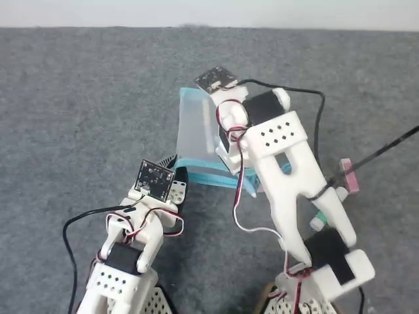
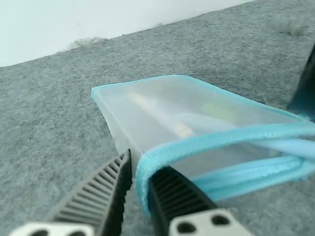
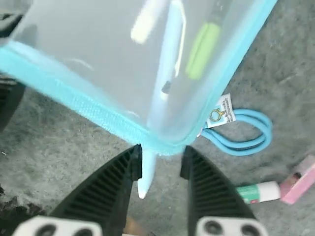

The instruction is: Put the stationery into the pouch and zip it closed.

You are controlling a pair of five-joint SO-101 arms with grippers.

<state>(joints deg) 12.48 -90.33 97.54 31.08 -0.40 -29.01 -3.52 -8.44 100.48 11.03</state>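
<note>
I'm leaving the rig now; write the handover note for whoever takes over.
Left gripper: shut on the pouch rim.
Right gripper: open, either side of the pen tip sticking out of the pouch.
Done: marker inside, pen mostly in.
To do: push the pen in, add the eraser and stick lying on the table, zip.

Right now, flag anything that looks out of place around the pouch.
A pale blue pen pokes out past the pouch zipper edge, between the fingers of the right gripper, so it could block zipping. A pink eraser and a stick lie outside on the mat.
</note>
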